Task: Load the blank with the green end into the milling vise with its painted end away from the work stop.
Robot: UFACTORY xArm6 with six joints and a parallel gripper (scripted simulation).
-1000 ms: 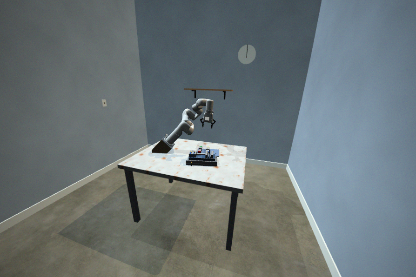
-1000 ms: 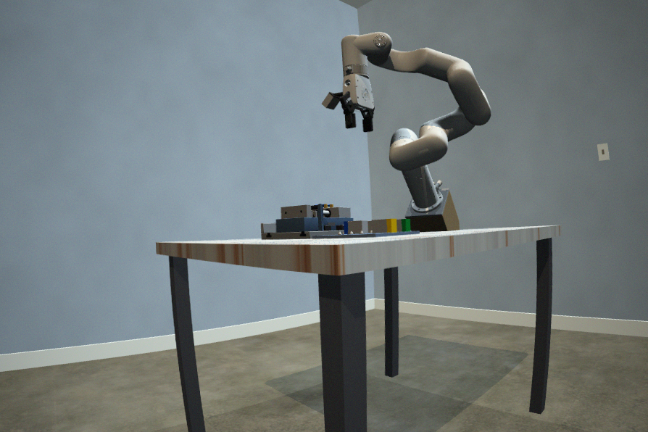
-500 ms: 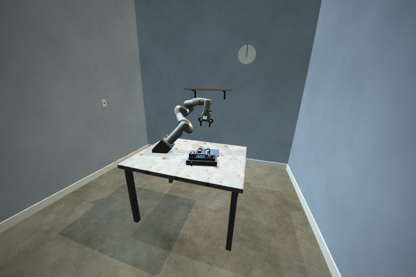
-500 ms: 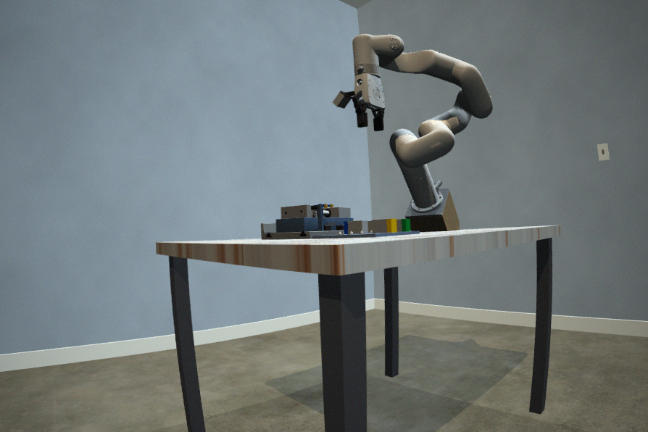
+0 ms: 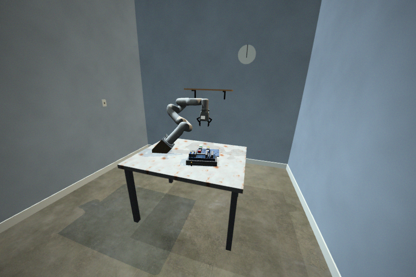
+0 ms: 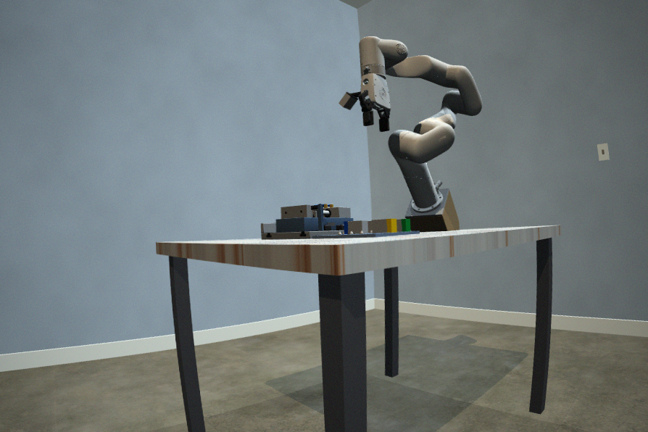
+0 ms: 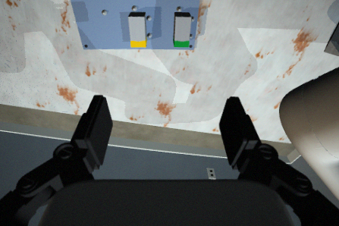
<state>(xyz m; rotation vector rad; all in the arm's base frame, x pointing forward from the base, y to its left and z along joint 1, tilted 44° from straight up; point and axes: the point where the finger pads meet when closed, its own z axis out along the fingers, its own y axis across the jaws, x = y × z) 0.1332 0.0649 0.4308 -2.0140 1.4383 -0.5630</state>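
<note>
The black two-fingered gripper [image 6: 375, 122] of the grey six-joint arm [image 6: 427, 137] is held high above the white, rust-stained table top [image 6: 437, 236], pointing downward. Its fingers are spread fully apart, and nothing is held between them; only table surface, the table's far edge and the wall beyond are seen in the gap in the wrist view.

The grey rectangular blank with the green end [image 7: 181, 33] is seen lying flat on the light blue infeed plate [image 7: 102, 32], well below the gripper and untouched by it. Just beside it, apart by a strip of bare plate, a matching grey blank with a yellow end [image 7: 137, 34] is laid parallel, its painted end facing the same plate edge. In the wrist view both painted ends are turned toward the gripper, and the green-ended blank is placed nearer the arm's side.

In the exterior view the yellow and green ends [image 6: 405, 224] are seen side by side near the arm's brown wedge-shaped base [image 6: 449, 216], with the dark blue and grey milling vise [image 6: 312, 216] standing further along the table, away from the base. In the top view the vise [image 5: 202, 158] is too small for its jaws or the work stop to be made out clearly, and other blanks appear possibly as small red and dark specks behind it.
</note>
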